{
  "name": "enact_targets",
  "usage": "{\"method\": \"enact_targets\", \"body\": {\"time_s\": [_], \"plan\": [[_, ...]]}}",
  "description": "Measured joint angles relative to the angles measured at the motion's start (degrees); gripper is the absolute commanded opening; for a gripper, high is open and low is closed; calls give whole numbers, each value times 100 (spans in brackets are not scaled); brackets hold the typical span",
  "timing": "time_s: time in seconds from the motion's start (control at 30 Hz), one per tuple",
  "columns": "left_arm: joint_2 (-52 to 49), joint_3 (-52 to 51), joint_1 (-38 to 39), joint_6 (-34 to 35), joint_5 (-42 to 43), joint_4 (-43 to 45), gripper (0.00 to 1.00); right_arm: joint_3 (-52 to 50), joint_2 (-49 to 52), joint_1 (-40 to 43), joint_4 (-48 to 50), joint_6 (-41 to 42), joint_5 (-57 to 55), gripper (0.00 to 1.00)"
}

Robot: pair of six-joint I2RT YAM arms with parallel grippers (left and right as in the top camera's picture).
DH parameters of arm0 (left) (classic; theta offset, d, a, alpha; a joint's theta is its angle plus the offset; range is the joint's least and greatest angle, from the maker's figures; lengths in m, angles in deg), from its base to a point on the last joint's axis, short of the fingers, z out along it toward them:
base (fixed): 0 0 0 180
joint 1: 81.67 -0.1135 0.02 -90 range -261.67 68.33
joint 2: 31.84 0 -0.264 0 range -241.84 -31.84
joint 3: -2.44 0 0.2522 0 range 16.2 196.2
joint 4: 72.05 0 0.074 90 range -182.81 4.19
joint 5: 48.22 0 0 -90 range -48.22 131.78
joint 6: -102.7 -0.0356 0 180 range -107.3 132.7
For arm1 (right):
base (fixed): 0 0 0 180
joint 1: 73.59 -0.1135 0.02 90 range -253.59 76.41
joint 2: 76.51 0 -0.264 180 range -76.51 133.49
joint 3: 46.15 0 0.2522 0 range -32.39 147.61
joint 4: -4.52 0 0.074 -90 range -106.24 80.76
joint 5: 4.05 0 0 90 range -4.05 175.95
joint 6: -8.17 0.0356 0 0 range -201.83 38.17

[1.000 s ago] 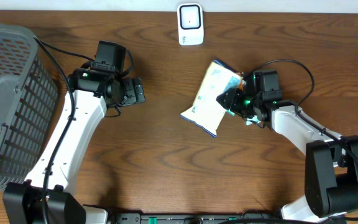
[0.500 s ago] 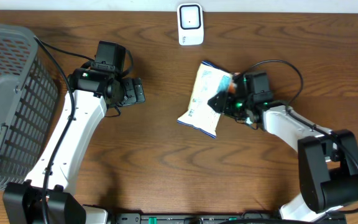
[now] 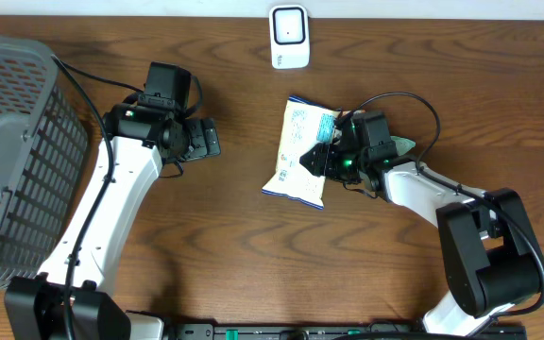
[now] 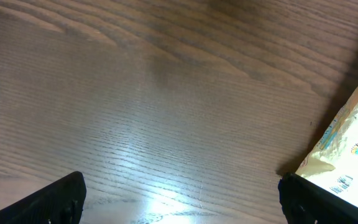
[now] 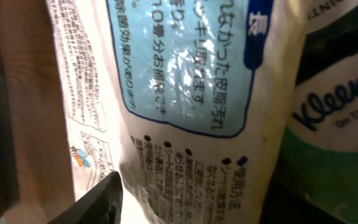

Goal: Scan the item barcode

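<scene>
the right fingers (image 3: 321, 157) are part open over the white packet (image 3: 296, 156) at its right edge, i think so it can be turned toward the scanner (image 3: 289, 36) at the far side of the bench (image 3: 234, 246). the packet is between the arms, well apart from the left fingers (image 3: 208, 140), which are spread wide and hold nothing.

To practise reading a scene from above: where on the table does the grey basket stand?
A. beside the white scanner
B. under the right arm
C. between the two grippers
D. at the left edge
D: the grey basket fills the left edge of the overhead view, far from the white scanner at the top edge and the packet mid-table.
</scene>
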Motion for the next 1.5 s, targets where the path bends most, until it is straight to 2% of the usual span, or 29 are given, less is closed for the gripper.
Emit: {"method": "enact_targets", "body": {"time_s": [0.23, 0.3, 0.4, 0.43, 0.47, 0.67, 0.83, 0.97, 1.1, 1.17, 1.33, 1.43, 1.5], "plan": [[0, 0, 0, 0, 0, 2, 98, 9, 219, -13, 275, -31, 9, 59], [0, 0, 0, 0, 0, 0, 98, 15, 319, -17, 501, -37, 90, 47], [0, 0, 0, 0, 0, 2, 98, 24, 509, -17, 835, -48, 269, 19], [0, 0, 0, 0, 0, 2, 98, 20, 586, -17, 981, -74, 372, 6], [0, 0, 0, 0, 0, 2, 98, 17, 603, -15, 1001, -57, 385, 1], [0, 0, 0, 0, 0, 0, 98, 55, 595, 2, 1340, -57, 756, 2], [0, 0, 0, 0, 0, 2, 98, 514, -85, 116, 470, -361, 468, 2], [0, 0, 0, 0, 0, 0, 98, 1145, -872, 59, -828, -1021, -625, 1], [0, 0, 0, 0, 0, 2, 97, 1530, -1469, -210, -1698, -1661, -2463, 1], [0, 0, 0, 0, 0, 0, 98, 1567, -1572, -411, -1932, -1902, -3567, 1], [0, 0, 0, 0, 0, 0, 98, 1563, -1534, -608, -2234, -2155, -4953, 1], [0, 0, 0, 0, 0, 0, 98, 1563, -1534, -584, -2218, -2284, -6658, 1], [0, 0, 0, 0, 0, 0, 98, 1563, -1534, -514, -2221, -2310, -7357, 1]]}}
